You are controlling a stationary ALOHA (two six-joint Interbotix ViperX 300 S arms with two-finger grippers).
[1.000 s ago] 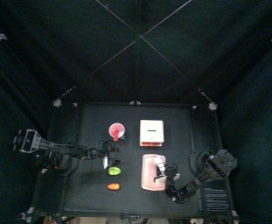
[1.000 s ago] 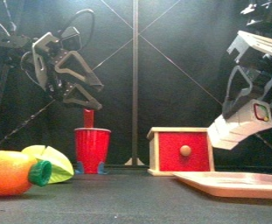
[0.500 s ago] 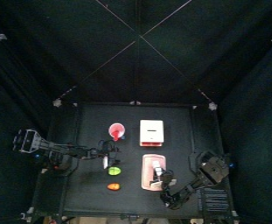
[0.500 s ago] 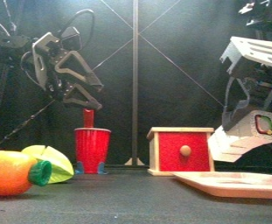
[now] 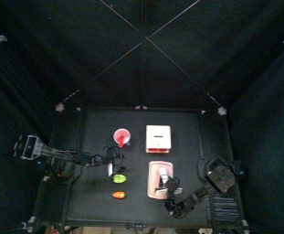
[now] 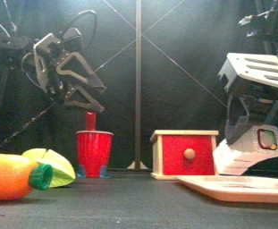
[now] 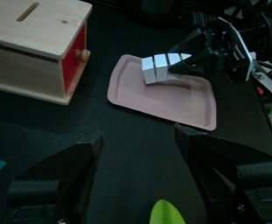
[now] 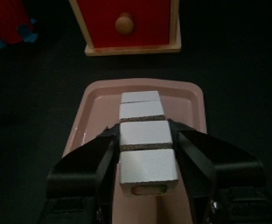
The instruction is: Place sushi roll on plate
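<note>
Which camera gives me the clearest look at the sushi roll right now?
Right wrist view: the sushi roll sits between that gripper's open jaws, over the plate. Left wrist view shows it small; top view barely; front view partly hides it.

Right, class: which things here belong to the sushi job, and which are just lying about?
Job: sushi roll, pink plate.
Lying about: red cup, wooden box with red front, orange piece, green piece.

plate [image 6: 242, 188] cut off at front view's edge, sushi roll [image 8: 145, 147] partly behind the jaws (contact unclear)
</note>
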